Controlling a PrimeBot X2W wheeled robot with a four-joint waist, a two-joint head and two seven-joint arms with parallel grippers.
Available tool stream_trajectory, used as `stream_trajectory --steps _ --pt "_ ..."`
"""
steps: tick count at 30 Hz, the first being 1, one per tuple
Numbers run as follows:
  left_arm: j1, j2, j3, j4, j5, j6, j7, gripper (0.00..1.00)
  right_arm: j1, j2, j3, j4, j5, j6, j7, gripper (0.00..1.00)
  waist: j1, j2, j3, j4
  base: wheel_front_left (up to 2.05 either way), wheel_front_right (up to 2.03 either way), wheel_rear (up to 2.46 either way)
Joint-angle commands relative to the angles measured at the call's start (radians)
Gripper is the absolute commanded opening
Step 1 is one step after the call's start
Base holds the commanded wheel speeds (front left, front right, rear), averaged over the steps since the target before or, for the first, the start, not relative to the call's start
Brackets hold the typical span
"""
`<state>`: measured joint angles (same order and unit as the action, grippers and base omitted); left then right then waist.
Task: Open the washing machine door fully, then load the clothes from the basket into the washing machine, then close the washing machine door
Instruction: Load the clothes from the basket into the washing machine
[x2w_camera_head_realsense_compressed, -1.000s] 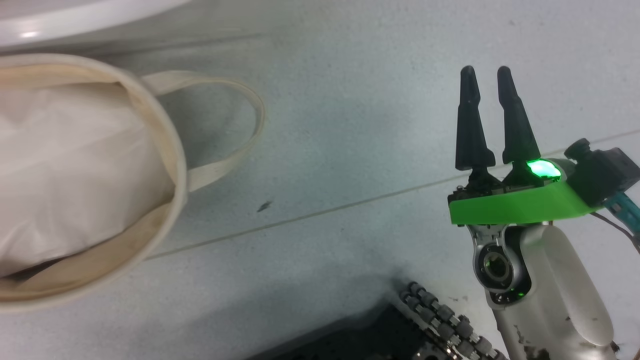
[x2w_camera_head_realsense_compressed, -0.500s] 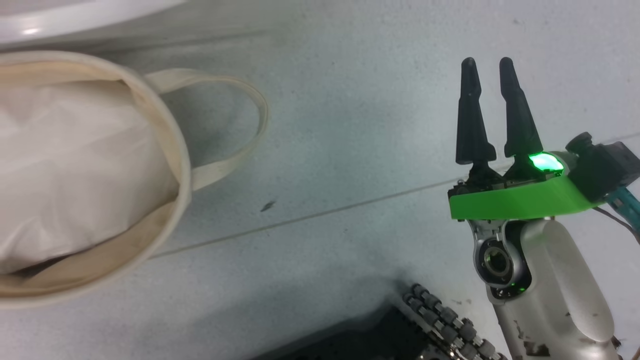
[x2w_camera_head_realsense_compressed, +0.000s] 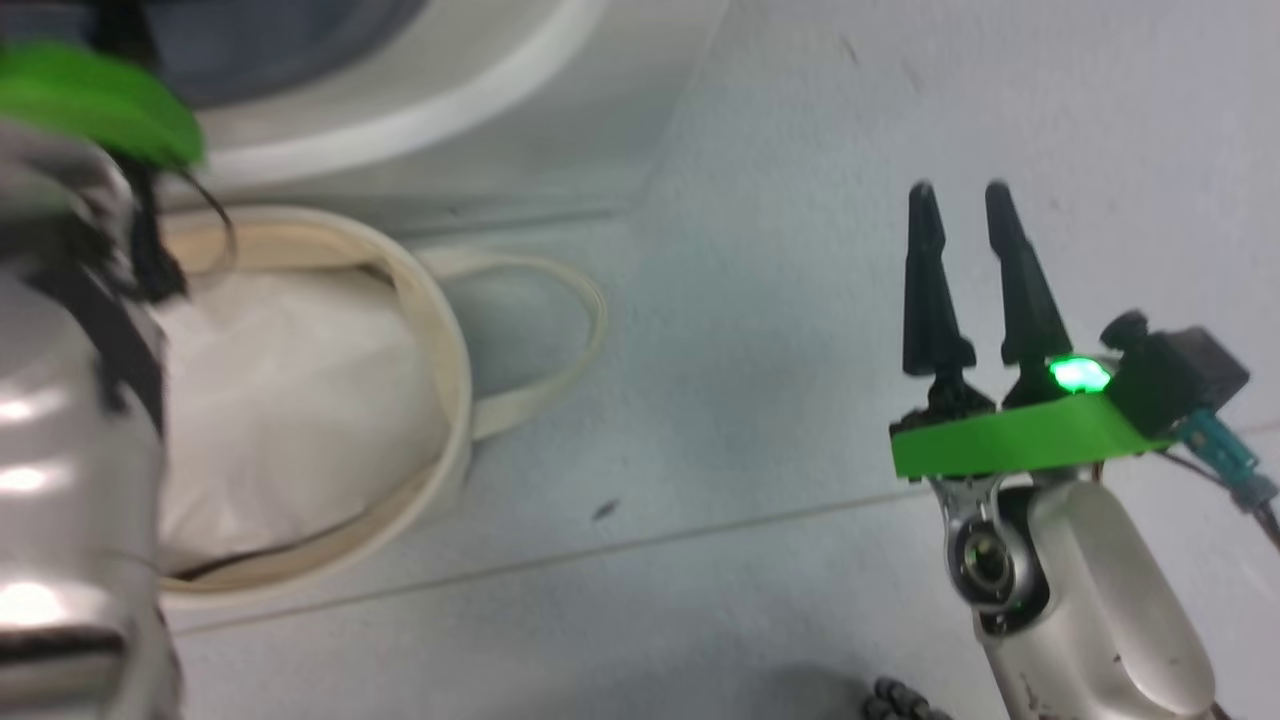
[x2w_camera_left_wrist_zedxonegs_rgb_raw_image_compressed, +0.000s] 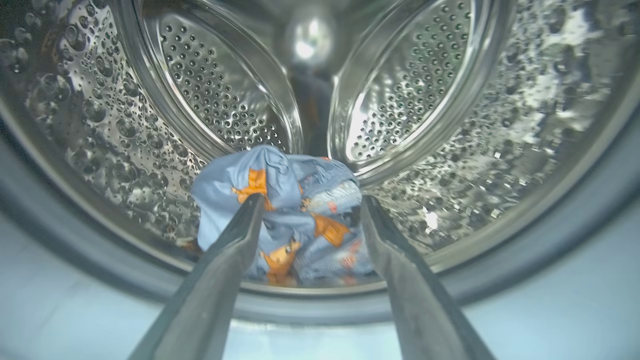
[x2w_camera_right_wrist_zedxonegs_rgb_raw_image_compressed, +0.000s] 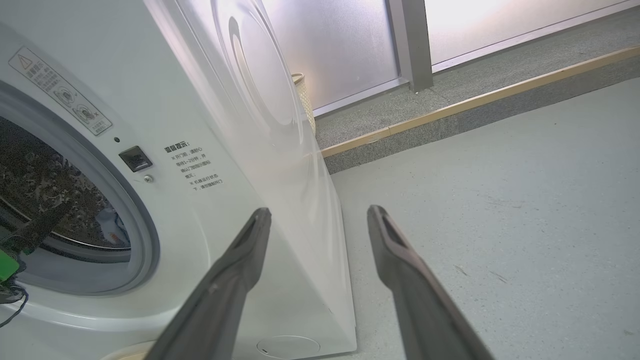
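Just inside the washing machine (x2w_camera_left_wrist_zedxonegs_rgb_raw_image_compressed: 500, 150), the clothes (x2w_camera_left_wrist_zedxonegs_rgb_raw_image_compressed: 285, 210) lie heaped close to the grey rim (x2w_camera_left_wrist_zedxonegs_rgb_raw_image_compressed: 550, 247), before the left gripper (x2w_camera_left_wrist_zedxonegs_rgb_raw_image_compressed: 312, 199), spread wide and grasping nothing, so a fold could catch a finger on withdrawal, spill out, or get pinched at closing.

The fingers (x2w_camera_left_wrist_zedxonegs_rgb_raw_image_compressed: 225, 260) of our left gripper (x2w_camera_left_wrist_zedxonegs_rgb_raw_image_compressed: 312, 199) cover parts of the clothes (x2w_camera_left_wrist_zedxonegs_rgb_raw_image_compressed: 280, 175) beyond them; our blurred left forearm (x2w_camera_head_realsense_compressed: 70, 450) hides one side of the basket (x2w_camera_head_realsense_compressed: 450, 365).

A laundry corner of a plain indoor room was indicated by the washer (x2w_camera_right_wrist_zedxonegs_rgb_raw_image_compressed: 150, 100), the grey floor (x2w_camera_right_wrist_zedxonegs_rgb_raw_image_compressed: 500, 200) and frosted glass panels (x2w_camera_right_wrist_zedxonegs_rgb_raw_image_compressed: 340, 45).
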<state>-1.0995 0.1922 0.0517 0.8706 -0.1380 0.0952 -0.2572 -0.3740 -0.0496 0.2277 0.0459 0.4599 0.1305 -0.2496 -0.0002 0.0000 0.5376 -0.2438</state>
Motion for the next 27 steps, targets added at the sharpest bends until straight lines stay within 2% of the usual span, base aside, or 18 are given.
stream_trajectory --steps 1,11,16,27 --pt "0.024 0.027 0.021 -0.043 -0.004 -0.003 -0.005 1.00 0.033 -0.001 0.012 -0.022 -0.010 0.000 -0.012 1.00 0.0002 0.0000 -0.097 0.046 0.00 0.00 0.00" --pt "0.315 -0.072 0.035 -0.116 -0.008 -0.046 -0.005 1.00 0.124 -0.001 -0.012 0.007 -0.027 0.000 -0.012 1.00 0.0002 0.0000 -0.272 0.090 0.00 0.00 0.00" --pt "0.451 -0.107 0.040 -0.189 -0.004 -0.053 -0.005 1.00 0.165 -0.001 -0.024 0.015 -0.032 0.000 -0.012 1.00 0.0002 0.0000 -0.338 0.102 0.00 0.00 0.00" --pt "0.692 -0.140 0.023 -0.347 -0.020 -0.060 -0.005 1.00 0.233 -0.001 -0.048 0.019 -0.039 0.000 -0.012 1.00 0.0002 0.0000 -0.433 0.126 0.00 0.00 0.00"
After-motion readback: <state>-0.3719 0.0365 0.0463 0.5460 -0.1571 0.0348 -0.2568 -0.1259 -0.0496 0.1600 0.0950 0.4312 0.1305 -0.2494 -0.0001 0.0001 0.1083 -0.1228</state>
